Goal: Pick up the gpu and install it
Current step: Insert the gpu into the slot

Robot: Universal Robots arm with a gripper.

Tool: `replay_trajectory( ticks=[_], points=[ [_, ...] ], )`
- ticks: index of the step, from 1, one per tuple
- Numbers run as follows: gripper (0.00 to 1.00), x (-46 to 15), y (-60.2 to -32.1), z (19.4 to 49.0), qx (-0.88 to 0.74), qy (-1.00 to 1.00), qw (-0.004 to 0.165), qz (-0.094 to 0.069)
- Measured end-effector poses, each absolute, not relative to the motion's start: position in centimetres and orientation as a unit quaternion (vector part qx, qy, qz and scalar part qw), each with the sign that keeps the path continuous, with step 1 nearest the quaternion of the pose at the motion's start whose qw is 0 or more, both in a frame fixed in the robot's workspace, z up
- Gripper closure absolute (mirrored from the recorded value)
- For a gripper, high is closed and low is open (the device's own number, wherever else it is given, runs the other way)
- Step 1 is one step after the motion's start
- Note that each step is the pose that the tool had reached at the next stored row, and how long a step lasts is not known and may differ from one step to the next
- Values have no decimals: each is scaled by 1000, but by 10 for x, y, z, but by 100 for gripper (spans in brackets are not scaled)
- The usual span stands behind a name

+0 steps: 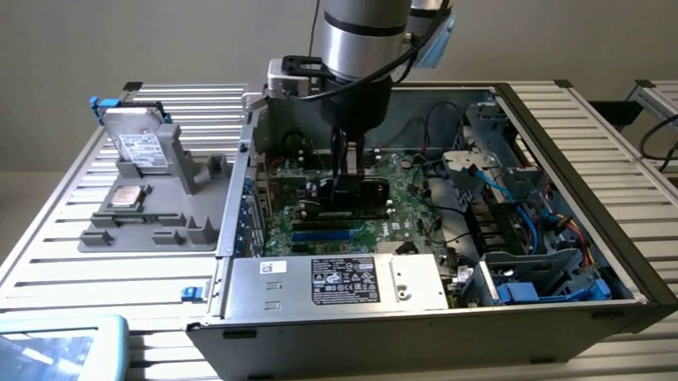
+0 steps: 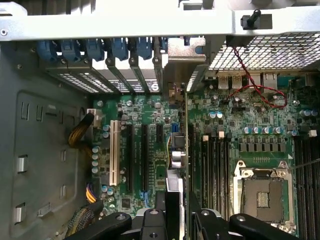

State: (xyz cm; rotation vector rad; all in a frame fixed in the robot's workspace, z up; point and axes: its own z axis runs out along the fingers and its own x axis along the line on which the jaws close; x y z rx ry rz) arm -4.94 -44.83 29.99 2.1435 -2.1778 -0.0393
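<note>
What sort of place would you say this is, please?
Probably a robotics lab bench for computer assembly: an open desktop PC case sits on a slatted aluminium table, a grey fixture beside it holds a hard drive, and a robot arm has its hand holding the gpu over the motherboard.

This is a robotics lab, set up as a test cell for computer assembly. A robot arm [image 1: 366, 32] reaches down into an open PC case [image 1: 424, 337] whose motherboard [image 2: 150, 115] lies bare. The case sits on a bench [image 1: 43, 270] of aluminium slats, beside a grey jig [image 1: 196, 178] that props up a hard drive [image 1: 138, 147]. Behind it all is a plain wall [image 1: 106, 40].
</note>
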Motion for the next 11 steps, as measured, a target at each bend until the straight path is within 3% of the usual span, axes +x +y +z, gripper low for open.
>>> replay_trajectory(
  ticks=[11],
  points=[
    [73,-52,-449,280,701,-712,42,-14]
  ],
)
